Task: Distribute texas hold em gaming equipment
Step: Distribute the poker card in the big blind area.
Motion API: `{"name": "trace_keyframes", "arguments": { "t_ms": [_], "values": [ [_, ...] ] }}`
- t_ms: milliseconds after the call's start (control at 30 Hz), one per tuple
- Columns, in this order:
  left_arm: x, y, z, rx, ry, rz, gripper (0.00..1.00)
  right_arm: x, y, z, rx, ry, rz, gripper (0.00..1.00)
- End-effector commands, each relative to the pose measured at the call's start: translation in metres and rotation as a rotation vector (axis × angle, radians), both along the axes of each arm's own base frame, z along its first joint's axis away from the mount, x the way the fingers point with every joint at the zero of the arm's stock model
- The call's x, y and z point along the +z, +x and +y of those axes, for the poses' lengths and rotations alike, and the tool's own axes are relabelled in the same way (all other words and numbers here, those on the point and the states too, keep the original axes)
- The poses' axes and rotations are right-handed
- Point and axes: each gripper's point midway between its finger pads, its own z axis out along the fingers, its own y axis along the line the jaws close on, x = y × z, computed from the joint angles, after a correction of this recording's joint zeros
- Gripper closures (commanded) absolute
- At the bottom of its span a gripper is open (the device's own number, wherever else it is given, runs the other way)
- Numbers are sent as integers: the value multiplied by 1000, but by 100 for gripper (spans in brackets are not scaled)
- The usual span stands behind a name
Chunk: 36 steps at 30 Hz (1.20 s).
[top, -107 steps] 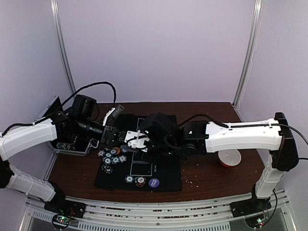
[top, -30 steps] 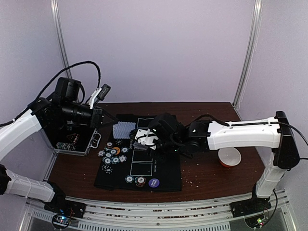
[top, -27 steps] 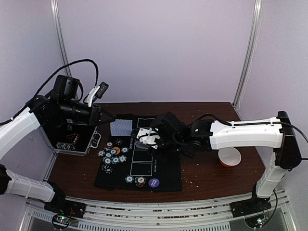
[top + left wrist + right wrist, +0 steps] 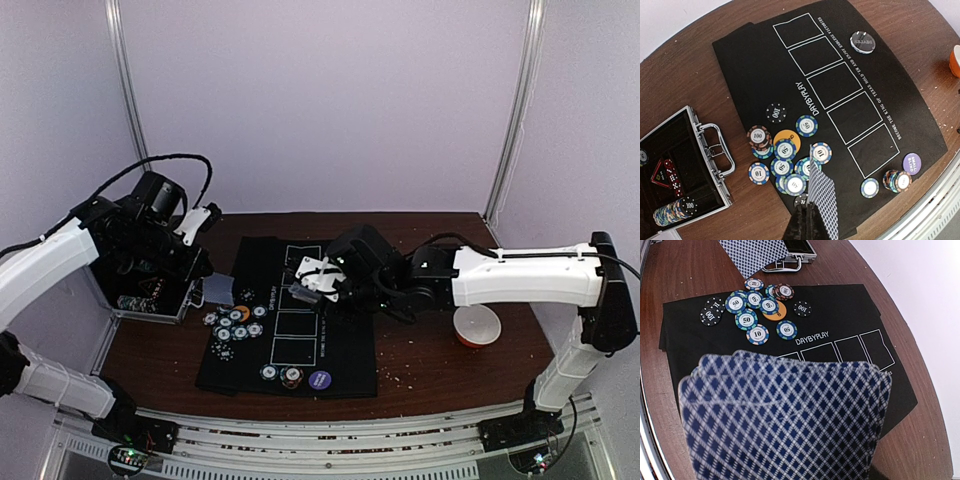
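Left gripper (image 4: 806, 216) pinched tight on one card (image 4: 824, 197), above chip cluster (image 4: 782, 160). Right gripper (image 4: 322, 280) part-closed, clasping card stack (image 4: 790, 415) over black mat (image 4: 300, 345).

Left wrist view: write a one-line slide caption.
Left gripper pinches a card near scattered chips on the black mat, case open alongside.
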Motion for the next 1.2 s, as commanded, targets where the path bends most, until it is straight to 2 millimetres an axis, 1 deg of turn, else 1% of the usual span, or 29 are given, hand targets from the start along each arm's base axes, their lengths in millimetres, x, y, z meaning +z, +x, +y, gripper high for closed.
{"name": "trace_keyframes", "arguments": {
  "t_ms": [0,133,200,300,367,433,600,700,767,833,933,1067,1167],
  "values": [
    [-6,5,4,26,18,6,100,10,0,-7,-22,29,-2,52],
    [-6,14,-5,18,-18,-23,100,9,1,-9,-24,27,1,52],
    [-6,23,-9,22,-27,-49,100,8,0,-9,-25,28,2,52],
    [-8,43,-16,32,-39,-71,100,8,-1,-9,-23,32,4,52],
    [-7,59,-21,42,-61,-95,100,7,-1,-10,-22,33,8,52],
    [-9,78,-19,64,-82,-102,100,7,-1,-11,-22,33,8,52],
    [-22,130,-4,167,-137,-91,100,5,-1,-14,-24,28,9,52],
    [-31,160,2,215,-194,-112,100,3,0,-16,-25,25,13,52],
    [-43,178,8,248,-233,-102,100,3,0,-16,-27,28,15,52],
    [-56,193,14,273,-253,-90,100,3,0,-16,-27,30,17,52],
    [-80,206,17,289,-275,-50,100,3,0,-16,-27,35,22,52],
    [-106,209,14,287,-303,-4,100,1,-1,-16,-25,35,27,52],
    [-124,209,19,315,-281,25,100,2,-1,-16,-25,37,29,52]
  ]
}}
